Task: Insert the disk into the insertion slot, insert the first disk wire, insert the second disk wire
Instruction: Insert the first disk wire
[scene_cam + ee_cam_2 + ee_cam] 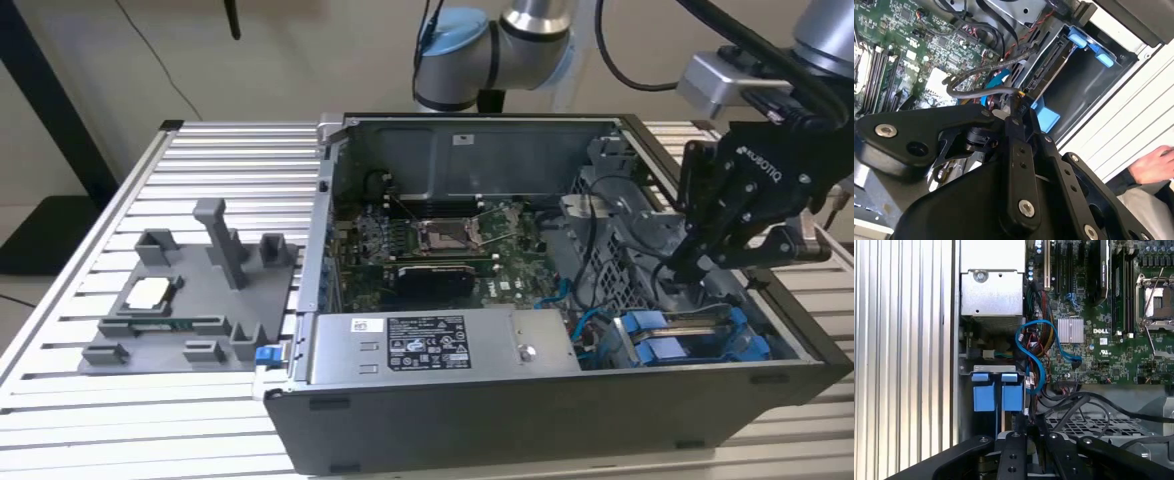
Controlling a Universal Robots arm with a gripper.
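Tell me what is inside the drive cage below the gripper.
Two blue carrier fronts sit side by side in the insertion slot, black wires beside them. Between the blue parts, a dark empty space is visible beside a metal edge.

A ribbed, silver-grey metal table (200, 150) carries an open desktop computer case (534, 425), which lies on its side with its interior facing up and takes up much of the surface. Just beside the case, on the exterior view's left, a flat grey fixture plate (187, 345) with upright posts and moulded pockets rests directly on the ribs, its edge close to the case's wall. In the first wrist view, the table's pale ribs run parallel to the case's outer wall, with bare ribbed metal stretching away from the case.
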